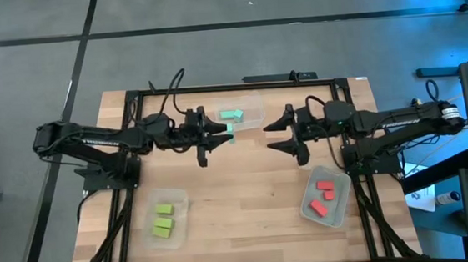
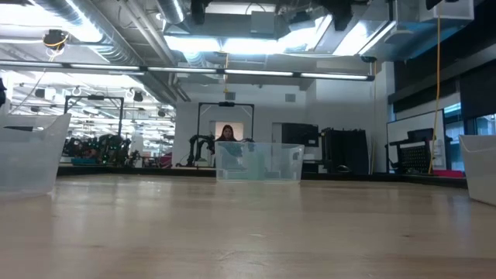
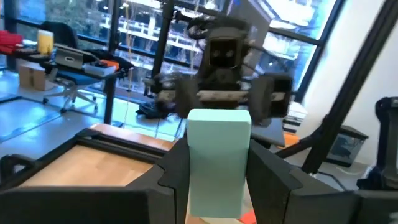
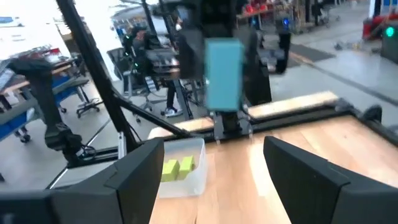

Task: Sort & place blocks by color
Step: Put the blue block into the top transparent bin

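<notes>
A pale teal block (image 3: 219,163) stands upright, pinched between the left gripper's (image 3: 219,186) two dark fingers (image 3: 174,177). Past it, at twelve o'clock, the other arm's gripper (image 3: 224,93) faces back, blurred. The wooden worktop (image 3: 87,169) with its black frame lies at nine o'clock.

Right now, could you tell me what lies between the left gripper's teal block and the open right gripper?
Nothing: in the high view, only bare table separates the teal block, held in the left gripper, from the right gripper.
</notes>
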{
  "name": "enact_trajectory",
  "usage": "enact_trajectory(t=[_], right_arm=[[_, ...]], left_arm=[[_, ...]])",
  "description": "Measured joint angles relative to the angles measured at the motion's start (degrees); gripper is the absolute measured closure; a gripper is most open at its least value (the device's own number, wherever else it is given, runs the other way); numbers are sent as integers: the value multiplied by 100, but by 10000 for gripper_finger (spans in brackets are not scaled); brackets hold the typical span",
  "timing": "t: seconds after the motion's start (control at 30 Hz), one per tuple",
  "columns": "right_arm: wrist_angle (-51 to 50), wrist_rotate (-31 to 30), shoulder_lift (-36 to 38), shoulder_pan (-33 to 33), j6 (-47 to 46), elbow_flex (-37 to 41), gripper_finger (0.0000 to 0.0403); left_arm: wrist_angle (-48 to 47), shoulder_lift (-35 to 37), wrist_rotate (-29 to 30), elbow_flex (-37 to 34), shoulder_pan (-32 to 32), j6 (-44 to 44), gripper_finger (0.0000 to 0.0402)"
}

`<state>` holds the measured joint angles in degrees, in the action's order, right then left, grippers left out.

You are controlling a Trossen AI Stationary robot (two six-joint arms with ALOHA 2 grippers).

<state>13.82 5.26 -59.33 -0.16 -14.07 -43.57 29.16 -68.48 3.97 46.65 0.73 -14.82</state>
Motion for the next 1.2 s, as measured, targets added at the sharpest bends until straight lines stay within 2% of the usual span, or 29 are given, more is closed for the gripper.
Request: enact_trajectory(t=[0.1, 0.2, 0.43, 0.67, 1.2], right_arm=[[252, 33, -429, -4, -72, 0, 124], [715, 76, -928, 6, -234, -5, 124], [774, 39, -1730, 2, -183, -440, 124], [890, 70, -1717, 2, 95, -549, 124], [977, 386, -1705, 4, 273, -549, 124]], left_arm=[[360, -258, -39, 48, -62, 1, 288], [322, -573, -55, 196, -70, -1, 288], [305, -1096, -65, 583, -72, 0, 288], [296, -1107, -239, 601, -96, -154, 288], [49, -1104, -149, 603, -197, -301, 288]])
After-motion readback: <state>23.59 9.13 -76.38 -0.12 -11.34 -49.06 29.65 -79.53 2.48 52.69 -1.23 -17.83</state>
